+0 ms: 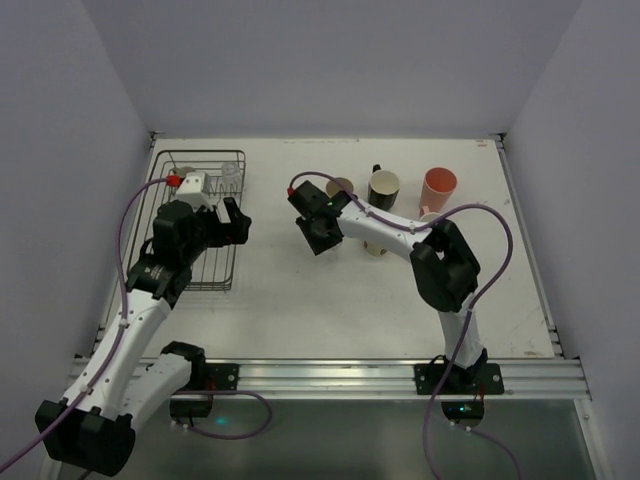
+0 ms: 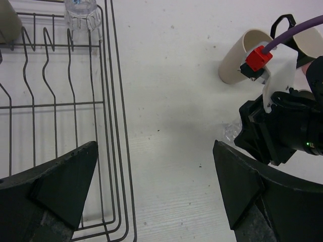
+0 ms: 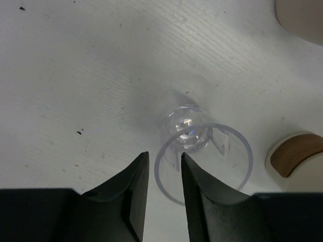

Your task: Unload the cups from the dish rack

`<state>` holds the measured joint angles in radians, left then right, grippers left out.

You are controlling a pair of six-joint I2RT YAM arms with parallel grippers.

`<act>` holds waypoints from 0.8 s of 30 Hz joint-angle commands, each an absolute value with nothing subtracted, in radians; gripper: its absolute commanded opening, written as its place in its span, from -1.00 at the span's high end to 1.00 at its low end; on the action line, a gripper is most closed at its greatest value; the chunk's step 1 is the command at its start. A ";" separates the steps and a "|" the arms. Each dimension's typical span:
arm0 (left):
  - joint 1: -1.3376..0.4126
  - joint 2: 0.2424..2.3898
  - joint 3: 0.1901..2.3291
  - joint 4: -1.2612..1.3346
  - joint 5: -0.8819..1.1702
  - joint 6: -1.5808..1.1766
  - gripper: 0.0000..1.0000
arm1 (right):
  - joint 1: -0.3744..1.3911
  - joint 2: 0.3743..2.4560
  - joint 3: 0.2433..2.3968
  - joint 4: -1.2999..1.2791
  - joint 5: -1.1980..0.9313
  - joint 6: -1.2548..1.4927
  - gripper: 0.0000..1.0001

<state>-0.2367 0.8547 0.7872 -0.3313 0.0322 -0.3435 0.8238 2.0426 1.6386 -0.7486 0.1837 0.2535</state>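
The dish rack (image 1: 215,270) lies at the table's (image 1: 300,310) left, cups (image 1: 384,187) standing right.

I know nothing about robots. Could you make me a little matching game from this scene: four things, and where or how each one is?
Things:
1. salmon-pink cup
2. black mug
3. left gripper
4. dish rack

Descriptions:
A. wide open, holding nothing
B. on the left side of the table, with a clear glass in its far corner
C. upright, at the right end of the far row
D. upright, handle toward the far wall

Pairs: 1-C, 2-D, 3-A, 4-B
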 commanded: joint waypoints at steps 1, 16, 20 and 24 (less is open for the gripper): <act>-0.238 0.871 0.844 -0.330 0.005 -0.333 -1.00 | 0.833 2.020 1.684 -0.759 0.219 0.232 0.26; -0.235 1.296 1.116 -0.241 -0.170 -0.446 -0.60 | 0.836 1.485 1.293 -0.424 0.114 0.296 -0.10; -0.198 1.472 1.288 -0.258 -0.242 -0.445 -0.39 | 0.836 1.353 1.137 -0.323 0.104 0.325 -0.06; -0.157 1.594 1.393 -0.250 -0.284 -0.433 -0.27 | 0.836 1.289 1.039 -0.269 0.104 0.331 -0.04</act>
